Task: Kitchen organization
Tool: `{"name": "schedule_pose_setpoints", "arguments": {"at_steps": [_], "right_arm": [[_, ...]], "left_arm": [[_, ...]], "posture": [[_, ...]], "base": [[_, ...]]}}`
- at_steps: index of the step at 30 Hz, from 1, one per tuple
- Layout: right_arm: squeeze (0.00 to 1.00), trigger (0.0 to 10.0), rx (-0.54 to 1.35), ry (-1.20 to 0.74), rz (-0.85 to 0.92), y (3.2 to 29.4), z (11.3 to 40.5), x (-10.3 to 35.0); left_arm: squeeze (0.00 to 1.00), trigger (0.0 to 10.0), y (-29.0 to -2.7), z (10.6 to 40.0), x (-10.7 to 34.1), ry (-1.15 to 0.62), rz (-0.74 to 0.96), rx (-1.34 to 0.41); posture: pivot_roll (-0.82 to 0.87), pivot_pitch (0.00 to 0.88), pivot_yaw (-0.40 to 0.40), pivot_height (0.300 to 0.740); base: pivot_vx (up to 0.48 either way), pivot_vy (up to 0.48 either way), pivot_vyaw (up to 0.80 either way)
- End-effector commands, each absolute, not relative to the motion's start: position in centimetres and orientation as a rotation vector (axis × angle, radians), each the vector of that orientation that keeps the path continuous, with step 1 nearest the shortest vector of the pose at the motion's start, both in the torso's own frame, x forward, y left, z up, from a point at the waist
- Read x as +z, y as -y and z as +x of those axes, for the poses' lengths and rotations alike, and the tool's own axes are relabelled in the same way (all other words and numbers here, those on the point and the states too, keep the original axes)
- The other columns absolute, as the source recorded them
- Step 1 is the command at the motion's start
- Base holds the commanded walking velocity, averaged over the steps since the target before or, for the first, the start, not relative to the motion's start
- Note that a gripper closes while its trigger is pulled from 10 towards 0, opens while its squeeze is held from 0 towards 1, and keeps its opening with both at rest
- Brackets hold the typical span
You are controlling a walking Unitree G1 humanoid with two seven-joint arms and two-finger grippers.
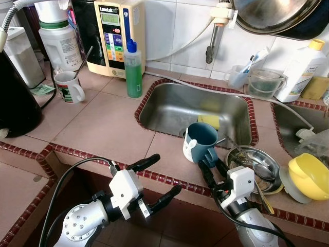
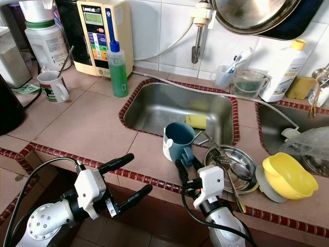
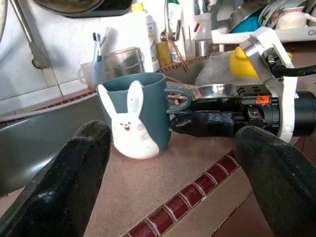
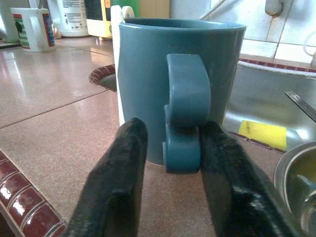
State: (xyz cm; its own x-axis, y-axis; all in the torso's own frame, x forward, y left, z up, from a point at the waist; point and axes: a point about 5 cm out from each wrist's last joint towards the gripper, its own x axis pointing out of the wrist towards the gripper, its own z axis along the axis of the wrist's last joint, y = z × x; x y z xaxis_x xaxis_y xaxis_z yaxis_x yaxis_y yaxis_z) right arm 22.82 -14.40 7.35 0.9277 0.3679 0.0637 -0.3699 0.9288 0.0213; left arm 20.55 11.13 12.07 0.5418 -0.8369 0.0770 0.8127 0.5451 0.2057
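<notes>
Reaching forward over the counter edge, the right gripper has its two black fingers set on either side of the handle of the mug, open around the handle's lower end. The right arm rises from below the counter, wrist white, fingers pointing away from the robot toward the sink. The left gripper hangs level in front of the counter edge, fingers spread wide and grasping nothing, aimed toward the mug from the robot's left.

The mug is teal and stands upright on the tiles just beside the sink's near rim, mouth up, long axis vertical. Its handle points back toward the robot; a white rabbit figure on its side faces the robot's left. A steel bowl with a spoon lies just to its right, and a yellow bowl farther right.

Writing on the wall unit, the white cup and the bottles is too small to read. A green bottle stands by the sink's far left corner.
</notes>
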Motion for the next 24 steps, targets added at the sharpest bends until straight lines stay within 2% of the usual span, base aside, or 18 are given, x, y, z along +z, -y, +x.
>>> {"name": "schedule_pose_setpoints", "arguments": {"at_steps": [1,20,21,22,23,24], "right_arm": [[0.0,0.0,0.386,0.082,0.035,14.37,23.03,7.93],[0.0,0.0,0.386,0.1,0.046,14.03,23.32,8.18],[0.0,0.4,0.385,0.101,0.047,13.97,23.34,8.24],[0.0,0.4,0.385,0.102,0.046,13.94,23.36,8.26],[0.0,1.6,0.385,0.102,0.046,13.91,23.38,8.28],[0.0,3.7,0.385,0.102,0.047,13.86,23.38,8.31]], "left_arm": [[0.0,10.0,-10.83,20.25,12.27,0.179,0.151,-1.0],[0.0,10.0,-10.88,20.3,12.25,0.179,0.152,-1.003],[0.0,10.0,-10.9,20.33,12.26,0.18,0.153,-1.002],[0.0,10.0,-10.91,20.34,12.27,0.18,0.154,-1.002],[0.0,10.0,-10.91,20.36,12.28,0.18,0.154,-1.002],[0.0,10.0,-10.9,20.38,12.3,0.181,0.154,-1.001]], "posture": [[0.02,0.0,-0.024,0.74],[0.02,0.0,-0.019,0.74],[0.02,0.0,-0.02,0.74],[0.02,0.0,-0.02,0.74],[0.02,0.0,-0.019,0.74],[0.02,0.0,-0.019,0.74]], "base": [[0.0,0.0,0.0],[0.0,0.0,0.0],[0.0,0.0,0.0],[0.0,0.0,0.0],[0.0,0.0,0.0],[0.0,0.0,0.0]]}}
